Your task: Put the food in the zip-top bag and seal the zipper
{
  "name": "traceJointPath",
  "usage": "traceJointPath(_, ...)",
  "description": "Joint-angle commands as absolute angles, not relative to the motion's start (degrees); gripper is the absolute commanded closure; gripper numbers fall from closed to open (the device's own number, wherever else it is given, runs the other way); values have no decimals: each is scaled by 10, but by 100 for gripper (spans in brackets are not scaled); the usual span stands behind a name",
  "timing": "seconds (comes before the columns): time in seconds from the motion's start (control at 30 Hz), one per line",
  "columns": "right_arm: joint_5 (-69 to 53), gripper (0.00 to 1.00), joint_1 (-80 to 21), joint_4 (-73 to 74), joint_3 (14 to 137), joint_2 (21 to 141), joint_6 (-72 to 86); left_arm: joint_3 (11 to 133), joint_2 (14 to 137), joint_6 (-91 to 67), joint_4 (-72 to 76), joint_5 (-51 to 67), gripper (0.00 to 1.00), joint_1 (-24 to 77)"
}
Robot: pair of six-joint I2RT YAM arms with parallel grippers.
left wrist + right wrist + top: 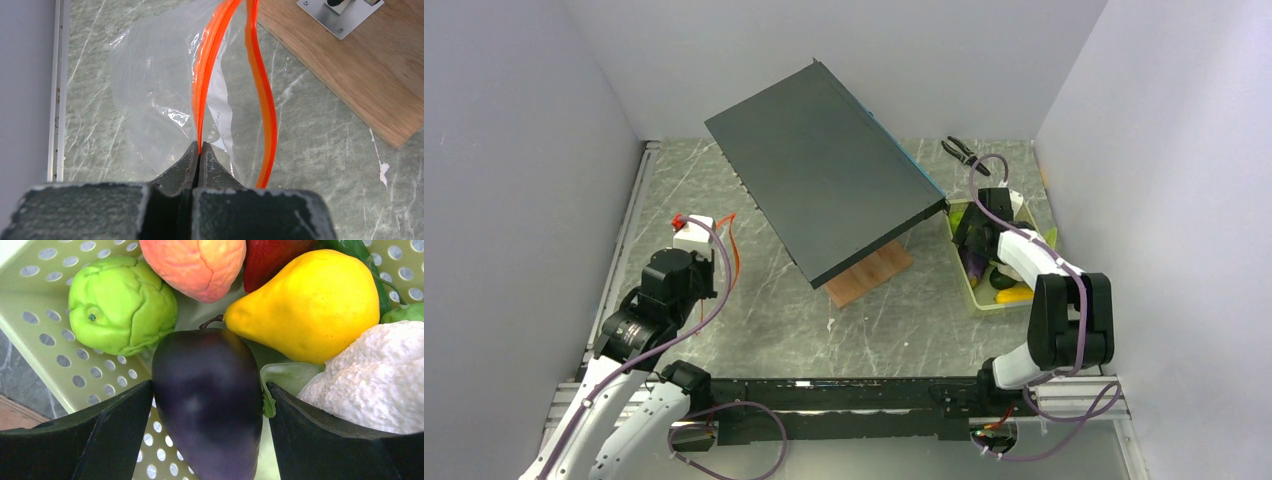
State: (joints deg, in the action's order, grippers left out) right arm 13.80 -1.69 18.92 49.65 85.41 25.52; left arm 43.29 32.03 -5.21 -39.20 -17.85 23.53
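- Step in hand: picking the first piece of food. Judging by the clear bag [150, 100], nothing is in it yet.
- The left gripper [200, 150] is closed tight on one lip of the zipper [207, 75], with no gap between its fingers. The other orange lip bows away to the right, so the mouth stands open.
- The bag hangs over the table [325, 165] at the left, just beside a wooden board [350, 75].
- The right gripper [210, 410] is down in the tray [50, 325], at the right side of the table and well apart from the bag.
- Its jaws are spread wide and straddle the eggplant [205, 370]. The left finger is at the eggplant's skin and the right finger just beside it. I see no sign of squeeze, so I judge it not yet gripped.
- The eggplant rests on the tray floor, crowded by the lime [120, 302], the pear [305, 305] and the cauliflower [370, 375].
- Next move, as I judge it: close on the eggplant across its width, lift straight up clear of its neighbours, then carry it across to the open mouth.
- The skin looks smooth and the body tapers, so a grip near the thick middle should hold better than one near the tip.
- The left gripper needs to hold the lip up, so that the mouth does not collapse before the eggplant arrives.
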Motion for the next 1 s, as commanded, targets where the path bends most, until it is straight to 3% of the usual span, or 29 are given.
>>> traceJointPath(0.0, 117, 15, -17, 217, 481, 898, 249, 429, 320, -53, -367, -172, 100, 233)
traceJointPath(0.23, 108, 10, -17, 224, 481, 887, 242, 428, 321, -53, -366, -172, 100, 234)
traceJointPath(0.67, 140, 3, -18, 335, 481, 700, 284, 429, 320, -53, -365, -169, 100, 234)
traceJointPath(0.97, 127, 25, -18, 329, 438, 621, 297, 429, 322, -53, -366, -166, 100, 234)
